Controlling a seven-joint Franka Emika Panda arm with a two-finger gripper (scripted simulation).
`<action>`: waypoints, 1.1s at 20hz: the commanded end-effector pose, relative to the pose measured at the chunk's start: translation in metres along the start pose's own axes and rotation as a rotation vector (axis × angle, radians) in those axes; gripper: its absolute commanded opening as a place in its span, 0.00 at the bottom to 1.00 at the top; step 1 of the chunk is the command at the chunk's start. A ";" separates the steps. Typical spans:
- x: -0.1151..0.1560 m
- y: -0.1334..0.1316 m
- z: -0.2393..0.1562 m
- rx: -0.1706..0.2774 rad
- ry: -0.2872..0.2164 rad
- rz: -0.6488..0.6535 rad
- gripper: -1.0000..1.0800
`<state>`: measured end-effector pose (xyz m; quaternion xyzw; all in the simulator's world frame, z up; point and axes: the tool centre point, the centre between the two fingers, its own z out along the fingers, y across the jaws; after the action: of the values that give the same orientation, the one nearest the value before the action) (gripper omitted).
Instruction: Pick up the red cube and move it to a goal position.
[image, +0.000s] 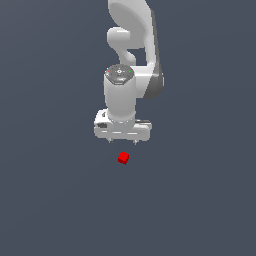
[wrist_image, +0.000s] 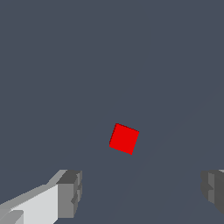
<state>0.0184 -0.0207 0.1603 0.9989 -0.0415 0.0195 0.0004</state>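
The red cube (image: 123, 158) lies on the dark grey floor, small and turned at an angle. In the wrist view the red cube (wrist_image: 124, 138) sits alone on the floor, beyond the two grey fingertips (wrist_image: 72, 192). My white gripper (image: 122, 142) hangs just above and slightly behind the cube in the exterior view, pointing down. It is open, with a wide gap between the fingers and nothing held. The gripper (wrist_image: 142, 192) does not touch the cube.
The white arm (image: 132, 45) rises behind the gripper toward the top of the exterior view. Plain dark grey floor (image: 50, 200) surrounds the cube on all sides.
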 end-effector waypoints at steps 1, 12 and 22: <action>0.000 0.000 0.013 -0.001 -0.004 0.030 0.96; -0.001 0.001 0.102 -0.008 -0.028 0.244 0.96; -0.001 0.001 0.141 -0.008 -0.038 0.337 0.96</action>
<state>0.0224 -0.0216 0.0221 0.9789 -0.2045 -0.0002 0.0007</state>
